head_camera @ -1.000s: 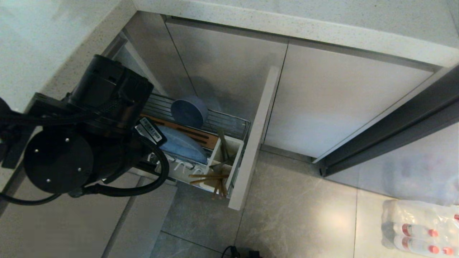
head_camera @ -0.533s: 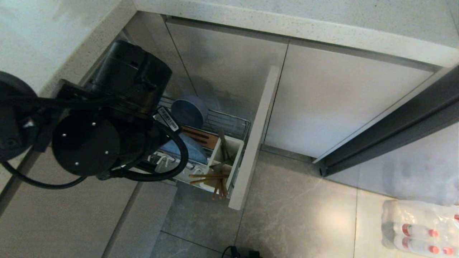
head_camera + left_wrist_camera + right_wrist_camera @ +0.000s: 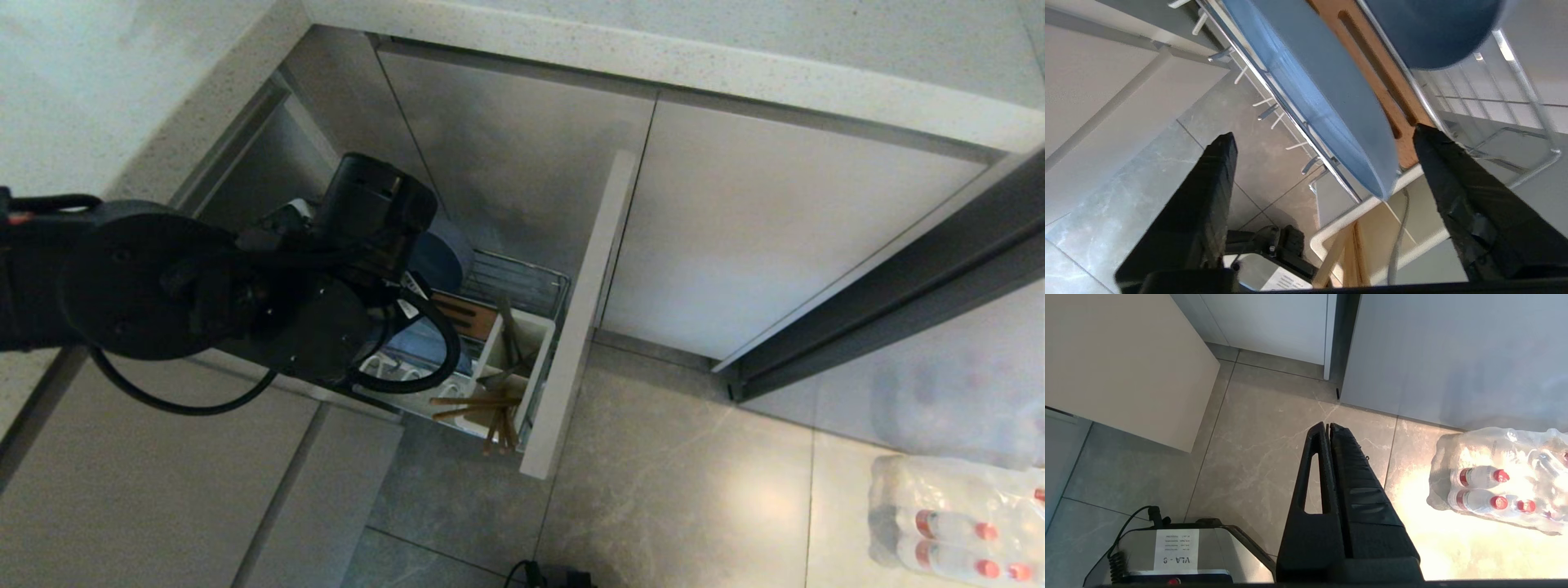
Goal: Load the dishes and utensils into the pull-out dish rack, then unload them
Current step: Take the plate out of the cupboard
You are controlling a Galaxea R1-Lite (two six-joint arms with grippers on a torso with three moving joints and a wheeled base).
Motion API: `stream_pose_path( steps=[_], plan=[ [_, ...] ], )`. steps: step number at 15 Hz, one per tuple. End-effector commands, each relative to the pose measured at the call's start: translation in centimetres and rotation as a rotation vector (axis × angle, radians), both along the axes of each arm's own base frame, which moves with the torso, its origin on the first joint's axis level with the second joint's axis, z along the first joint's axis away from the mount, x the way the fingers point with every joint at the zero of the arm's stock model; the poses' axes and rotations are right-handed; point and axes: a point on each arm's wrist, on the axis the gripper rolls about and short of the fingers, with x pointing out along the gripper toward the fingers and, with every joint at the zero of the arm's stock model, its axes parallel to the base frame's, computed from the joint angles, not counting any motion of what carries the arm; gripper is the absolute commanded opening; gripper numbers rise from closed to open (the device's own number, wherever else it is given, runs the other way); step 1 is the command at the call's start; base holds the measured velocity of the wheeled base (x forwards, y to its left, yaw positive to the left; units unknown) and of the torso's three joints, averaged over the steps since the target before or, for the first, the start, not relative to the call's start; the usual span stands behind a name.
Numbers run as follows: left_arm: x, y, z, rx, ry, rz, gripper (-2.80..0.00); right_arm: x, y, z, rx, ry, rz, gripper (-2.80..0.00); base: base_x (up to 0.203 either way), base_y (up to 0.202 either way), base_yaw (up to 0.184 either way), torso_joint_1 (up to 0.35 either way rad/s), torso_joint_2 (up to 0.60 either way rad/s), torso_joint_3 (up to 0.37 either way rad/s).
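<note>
Now my left end effector (image 3: 1323,163) gapes empty astride the matte light-blue round plate (image 3: 1331,102); closing crookedly could tip it.

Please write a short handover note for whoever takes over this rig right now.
Left gripper: jaws open, over the pull-out rack, either side of the plate's edge, holding nothing.
Right gripper: shut, parked above the floor.
Plate stands on edge in the rack, bowl behind it; chopsticks and fork in the caddy.
Done: left gripper is at the plate.
Left: unloading.
</note>
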Motion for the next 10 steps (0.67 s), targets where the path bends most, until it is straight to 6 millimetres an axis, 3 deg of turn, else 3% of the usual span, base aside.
stream_pose_path(
  steps=[1, 10],
  plan=[
    [0.8, -0.2, -1.0, 0.011, 0.022, 0.009, 0.00, 0.0, 0.0, 0.0, 0.000, 0.001, 0.000, -2.80, 0.000, 0.000, 0.000, 0.000, 0.00, 0.000],
    [3.3, 0.2, -1.4, 0.013, -0.008, -0.025, 0.00, 0.0, 0.0, 0.0, 0.000, 0.001, 0.000, -2.80, 0.000, 0.000, 0.000, 0.000, 0.00, 0.000]
  ],
)
